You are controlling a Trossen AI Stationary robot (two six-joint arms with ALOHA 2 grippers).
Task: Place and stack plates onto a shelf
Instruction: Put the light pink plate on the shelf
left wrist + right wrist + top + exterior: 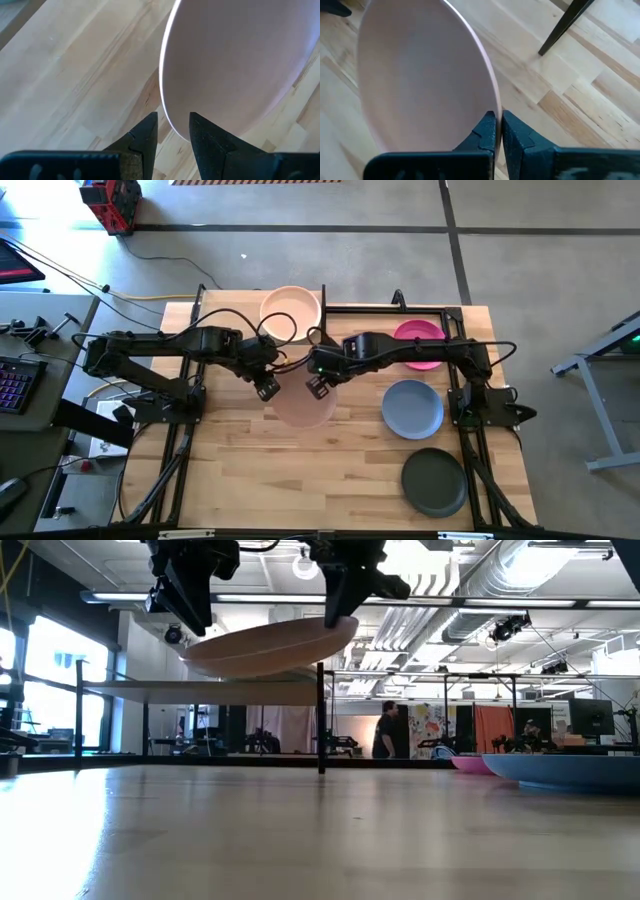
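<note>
A pale pink plate (pixel 305 408) hangs in the air between my two grippers, tilted, its right side higher in the low view (pixel 270 645). My right gripper (pixel 318 388) is shut on its rim. My left gripper (pixel 266 390) is open at the opposite rim, one finger on either side of the edge (pixel 172 132); I cannot tell whether it touches. The shelf (pixel 200 692) stands behind at the far left-centre, and a peach plate (pixel 291 310) lies on its board. My right gripper (pixel 498 125) pinches the pale pink plate's rim (pixel 492 107) between its two fingers, one above the plate and one below. It comes from the right side, slanting down. The plate is lifted clear of the table, tilted, with this side higher.
Magenta plates (pixel 418 345) lie at the far right, a slate blue plate (pixel 412 408) on the table's right and a dark charcoal plate (pixel 435 482) near the right near corner. A black shelf post (pixel 565 25) stands close behind the held plate. A person walks in the room beyond (pixel 385 730).
</note>
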